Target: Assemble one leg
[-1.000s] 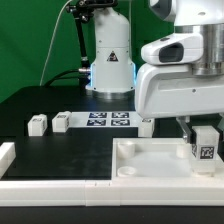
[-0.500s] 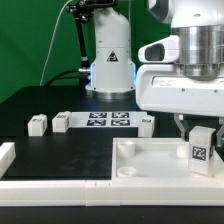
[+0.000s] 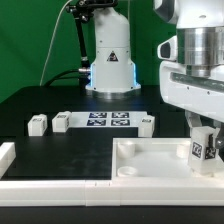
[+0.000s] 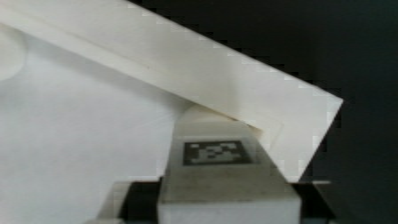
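Note:
My gripper (image 3: 203, 130) is shut on a leg (image 3: 200, 147), a small white block with a black-and-white tag on its face. It holds the leg upright over the right end of the large white tray-like top (image 3: 140, 152), near a corner. In the wrist view the leg (image 4: 217, 150) sits between the dark fingers (image 4: 146, 195), its far end against the top's inner corner wall (image 4: 267, 90). Three more legs lie on the black table at the back: one (image 3: 38, 124) at the exterior view's left, one (image 3: 63, 122) beside it, one (image 3: 146, 124) right of the marker board.
The marker board (image 3: 107, 121) lies at the back centre in front of the arm's white base (image 3: 110, 60). A white border rail (image 3: 40, 182) runs along the table's front and left edge. A green backdrop stands behind.
The gripper has turned about its vertical axis with the leg in it; the wide white hand body now shows narrower. The leg has stayed over the top's right end, shifted slightly.

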`<state>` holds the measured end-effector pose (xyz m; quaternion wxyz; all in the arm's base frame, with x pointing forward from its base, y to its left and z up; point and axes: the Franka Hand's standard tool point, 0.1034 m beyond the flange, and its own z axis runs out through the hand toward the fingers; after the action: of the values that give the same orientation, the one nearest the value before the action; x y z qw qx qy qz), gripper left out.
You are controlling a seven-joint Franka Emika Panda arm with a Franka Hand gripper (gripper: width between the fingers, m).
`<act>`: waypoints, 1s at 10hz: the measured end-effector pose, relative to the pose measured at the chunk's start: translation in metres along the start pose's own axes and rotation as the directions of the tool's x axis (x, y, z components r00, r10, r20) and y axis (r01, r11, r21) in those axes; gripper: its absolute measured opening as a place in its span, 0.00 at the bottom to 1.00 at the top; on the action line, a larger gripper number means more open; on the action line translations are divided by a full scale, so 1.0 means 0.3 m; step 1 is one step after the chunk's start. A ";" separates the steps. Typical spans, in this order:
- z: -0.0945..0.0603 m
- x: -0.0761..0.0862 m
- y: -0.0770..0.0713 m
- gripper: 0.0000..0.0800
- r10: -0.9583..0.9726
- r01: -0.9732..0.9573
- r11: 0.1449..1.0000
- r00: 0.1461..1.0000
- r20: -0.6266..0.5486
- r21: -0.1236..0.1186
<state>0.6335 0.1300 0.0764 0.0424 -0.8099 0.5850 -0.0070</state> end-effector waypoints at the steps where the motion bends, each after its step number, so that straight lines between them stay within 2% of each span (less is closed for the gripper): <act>1: 0.000 -0.002 0.000 0.49 -0.006 0.006 1.000 1.000 0.001 0.000; 2: 0.000 -0.002 0.000 0.72 -0.017 0.017 1.000 1.000 0.001 0.000; 3: 0.000 -0.001 0.000 0.72 -0.075 0.075 0.997 0.997 0.001 -0.001; 4: -0.001 0.002 0.000 0.79 -0.147 0.147 0.989 0.989 0.001 -0.005; 5: 0.002 -0.001 0.005 0.79 -0.284 0.284 0.958 0.959 0.003 -0.030; 7: 0.002 0.006 -0.001 0.81 -0.523 0.523 0.852 0.852 0.002 -0.037; 10: 0.012 0.038 0.008 0.81 -0.756 0.756 0.654 0.655 0.016 -0.038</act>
<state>0.6352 0.1186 0.0720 0.0185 -0.9804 0.1957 -0.0123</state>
